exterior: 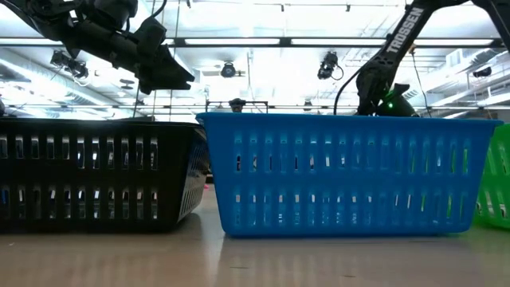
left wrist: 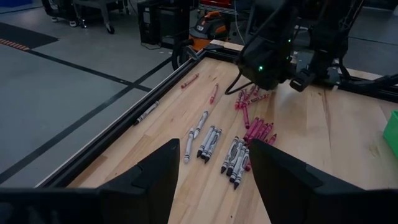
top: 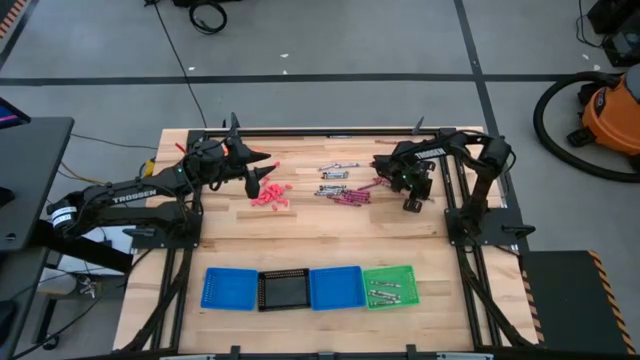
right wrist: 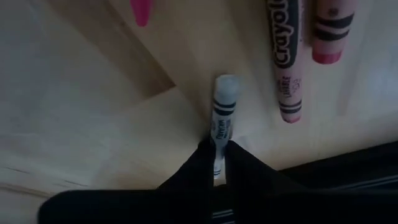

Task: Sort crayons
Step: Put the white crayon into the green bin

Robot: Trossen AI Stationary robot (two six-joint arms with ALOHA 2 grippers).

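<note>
**A:** Status on the sort?

**B:** Early. In the high view the green slotted plastic tray (top: pixel 390 287), lower right of frame, holds a few grey crayons. The two blue slotted trays (top: pixel 229 288) and the black slotted tray (top: pixel 283 290), in the same row along the bottom, look bare from above.

**A:** What's left on the table?

**B:** Most of it. A loose pile of coral-pink crayons (top: pixel 268 194) sits centre-left on the pale wooden tabletop (top: pixel 320 240). Grey paper-wrapped crayons (top: pixel 338 174) and maroon/magenta crayons (top: pixel 350 197) are scattered just right of centre. All well apart from the trays.

**A:** Right arm?

**B:** Right gripper (right wrist: pixel 219 163) is down at the table, upper right of the high view, beside the grey and maroon scatter. In its wrist view the two dark fingers are pinched together on one end of a single grey-wrapped crayon (right wrist: pixel 222 107), which lies flat on the wood. Not lifted, as far as I can tell.

**A:** Left?

**B:** Left gripper (left wrist: pixel 211 177) hangs above the table by the coral pile, upper left of centre in the high view. Fingers spread apart, nothing between them.

**A:** Verdict?

**B:** My read: only grey has started, and just a handful. The other colours are untouched.
</note>
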